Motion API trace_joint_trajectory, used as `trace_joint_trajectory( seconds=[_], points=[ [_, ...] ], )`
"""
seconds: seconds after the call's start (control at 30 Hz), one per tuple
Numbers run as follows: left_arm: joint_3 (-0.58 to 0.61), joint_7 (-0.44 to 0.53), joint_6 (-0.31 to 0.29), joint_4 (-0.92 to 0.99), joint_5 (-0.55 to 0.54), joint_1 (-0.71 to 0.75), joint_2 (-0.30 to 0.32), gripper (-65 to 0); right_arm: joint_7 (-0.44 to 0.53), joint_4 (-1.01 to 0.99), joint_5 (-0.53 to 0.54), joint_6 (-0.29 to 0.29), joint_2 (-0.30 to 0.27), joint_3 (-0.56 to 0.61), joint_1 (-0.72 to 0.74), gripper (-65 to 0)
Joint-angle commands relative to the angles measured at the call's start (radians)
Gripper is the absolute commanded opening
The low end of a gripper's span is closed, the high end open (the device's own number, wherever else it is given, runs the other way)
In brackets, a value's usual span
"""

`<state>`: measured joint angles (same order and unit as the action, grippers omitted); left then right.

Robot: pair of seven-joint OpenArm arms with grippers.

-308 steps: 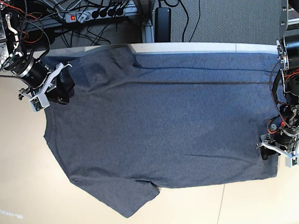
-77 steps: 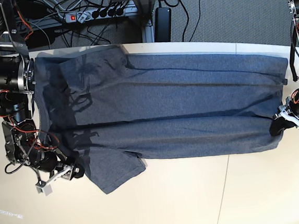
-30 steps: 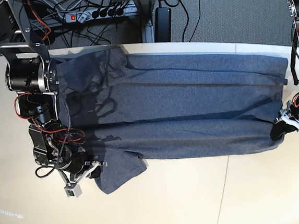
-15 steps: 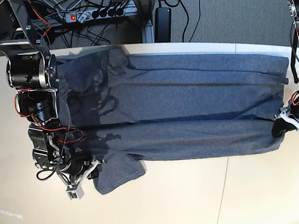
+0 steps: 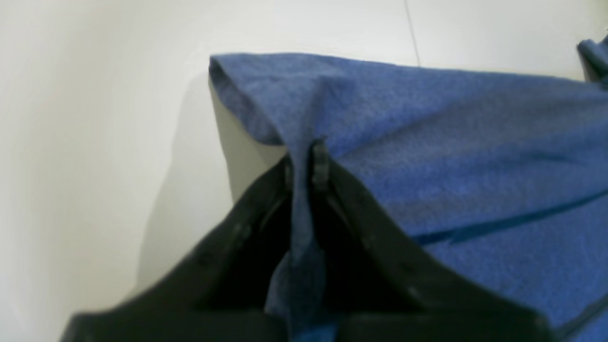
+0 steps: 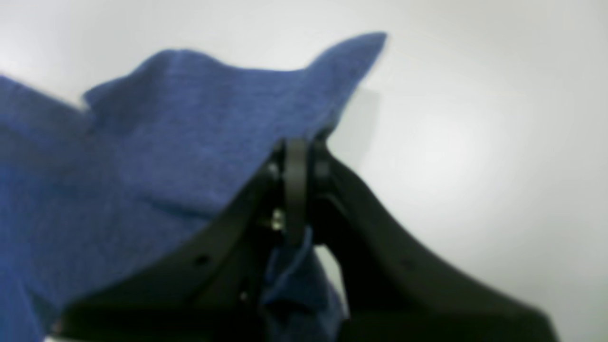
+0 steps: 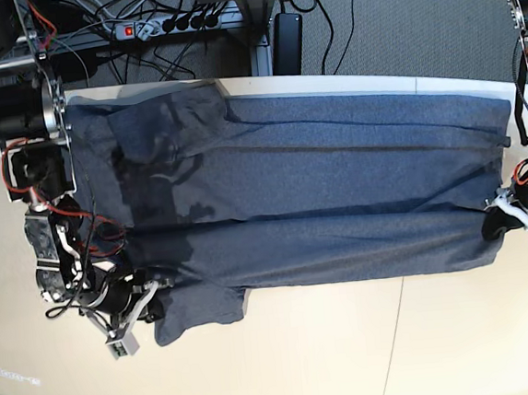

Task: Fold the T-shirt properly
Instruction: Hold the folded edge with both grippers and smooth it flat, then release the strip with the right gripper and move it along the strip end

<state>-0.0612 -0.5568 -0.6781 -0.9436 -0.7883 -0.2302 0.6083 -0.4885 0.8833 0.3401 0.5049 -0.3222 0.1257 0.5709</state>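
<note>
- Left gripper point(image 7: 496, 223), at the table's point(image 7: 306, 360) right edge in the base view, is clamped on a pinch of the shirt point(image 7: 319, 193); the wrist view shows cloth point(image 5: 427, 142) caught between the closed tips point(image 5: 304, 164).
- Right gripper point(image 7: 148, 300), near the table's left edge, is likewise closed on fabric; its wrist view shows a peak of cloth point(image 6: 190, 133) pinched at the tips point(image 6: 297, 156).
- Shirt lies lengthwise across the table's far half, stretched between the two grippers, its near edge doubled over into a long band.
- One sleeve point(image 7: 200, 309) sticks out toward the near edge beside the right gripper.
- Progress, as I judge it: one lengthwise fold is in hand, not yet laid flat; the sleeve, further lengthwise folding and the crosswise folds remain.
</note>
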Motion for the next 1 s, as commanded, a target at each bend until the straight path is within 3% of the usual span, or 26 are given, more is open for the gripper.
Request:
trace_joint_trajectory(
  seconds=[0.0, 0.27, 0.67, 0.97],
  points=[
    [-0.010, 0.022, -0.020, -0.023, -0.015, -0.023, 0.024, -65.0, 0.016, 0.055, 0.027, 0.077, -0.023, -0.004, 0.008, -65.0],
    [-0.010, 0.021, -0.020, -0.160, -0.015, 0.039, 0.032, -65.0, 0.016, 0.365, 0.076, 0.076, -0.098, -0.004, -0.182, -65.0],
    [-0.017, 0.014, -0.020, -0.416, 0.024, 0.209, 0.065, -65.0, 0.017, 0.608, 0.094, 0.075, -0.201, -0.011, -0.378, -65.0],
    [-0.171, 0.011, -0.020, -0.444, 0.023, 0.286, 0.065, -65.0, 0.021, 0.745, 0.095, 0.075, -0.229, -0.042, -0.521, -65.0]
  ],
)
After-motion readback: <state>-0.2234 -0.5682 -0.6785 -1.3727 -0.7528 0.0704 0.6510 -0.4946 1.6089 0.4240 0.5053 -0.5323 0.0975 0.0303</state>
